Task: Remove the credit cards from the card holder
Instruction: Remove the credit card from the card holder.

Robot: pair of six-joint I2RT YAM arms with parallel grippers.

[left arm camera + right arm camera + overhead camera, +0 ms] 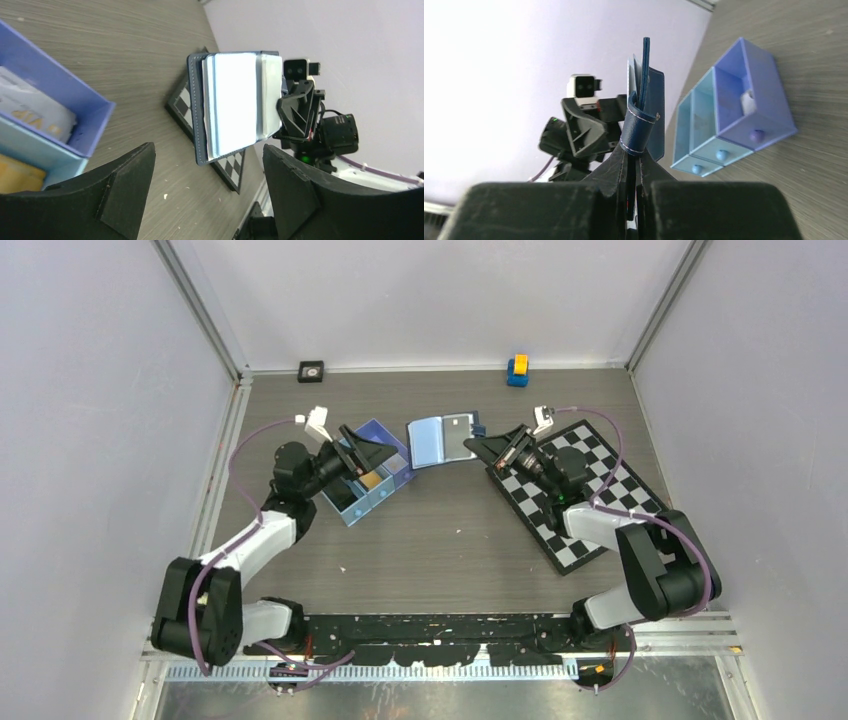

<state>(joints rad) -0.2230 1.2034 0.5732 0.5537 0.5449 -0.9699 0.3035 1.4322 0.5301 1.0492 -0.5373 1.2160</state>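
Note:
The card holder [440,440] is open like a book and held off the table by its right edge. My right gripper [481,447] is shut on it; in the right wrist view the jaws [634,155] pinch its navy edge [640,127]. In the left wrist view the holder [197,115] faces me with pale credit cards [235,105] in its pockets. My left gripper [210,192] is open and empty, a short way from the holder, over the light-blue tray [352,508]. An orange-gold card [15,175] and a pale card [35,107] lie in the tray.
A checkerboard mat [585,490] lies under the right arm. A blue and yellow toy [517,370] and a small black square object [311,370] sit by the back wall. The tray's blue wall [87,112] is well below my left finger.

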